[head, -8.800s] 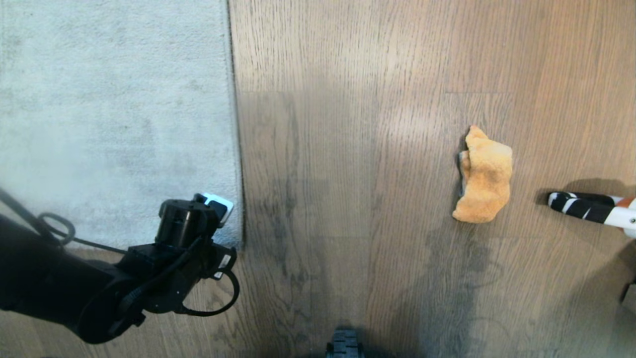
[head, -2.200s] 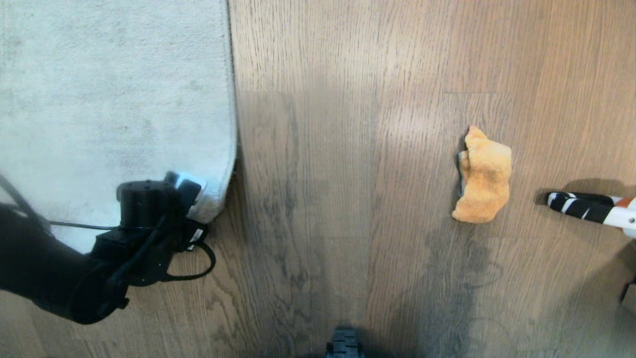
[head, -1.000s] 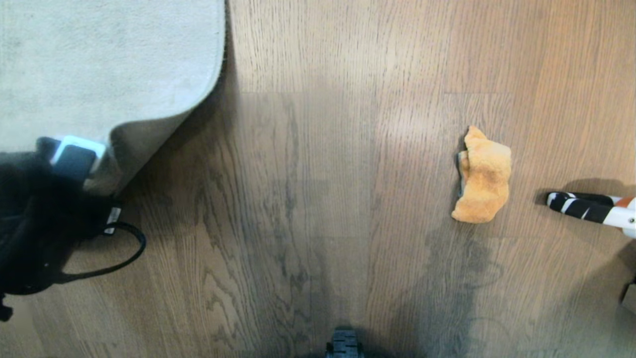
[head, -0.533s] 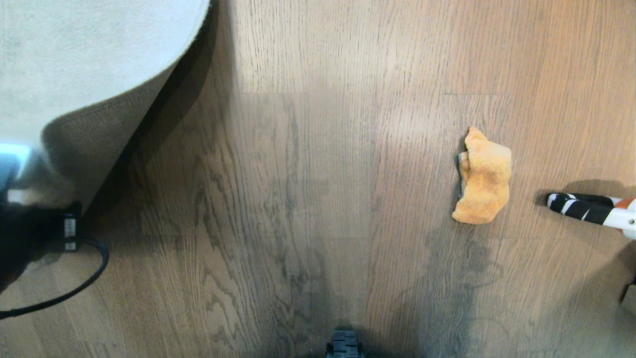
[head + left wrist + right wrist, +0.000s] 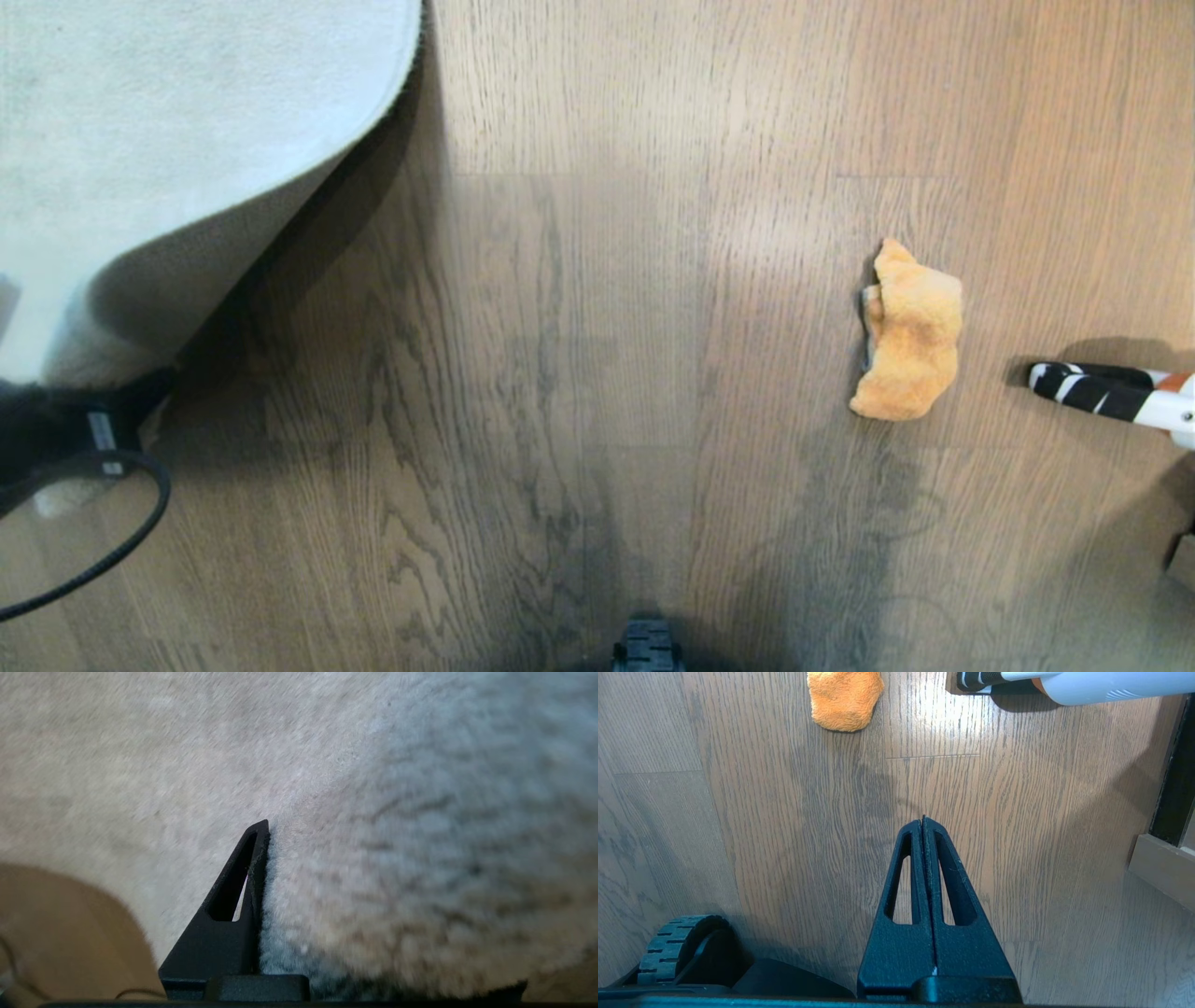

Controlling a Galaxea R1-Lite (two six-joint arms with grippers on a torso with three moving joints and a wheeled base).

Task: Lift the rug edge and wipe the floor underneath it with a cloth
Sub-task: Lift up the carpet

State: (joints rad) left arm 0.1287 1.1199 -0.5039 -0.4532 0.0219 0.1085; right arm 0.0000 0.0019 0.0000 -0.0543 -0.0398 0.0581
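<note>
Wood floor (image 5: 597, 327), head view shows rug (image 5: 168, 121) corner raised, wrist views show left hand (image 5: 261, 868) clamping it, right hand (image 5: 923, 826) clenched

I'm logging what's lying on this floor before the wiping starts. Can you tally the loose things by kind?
Rugs: 1, the rug, corner lifted
Cloths: 1, the cloth, orange
Striped black-and-white handled objects: 1
Total: 3
</note>
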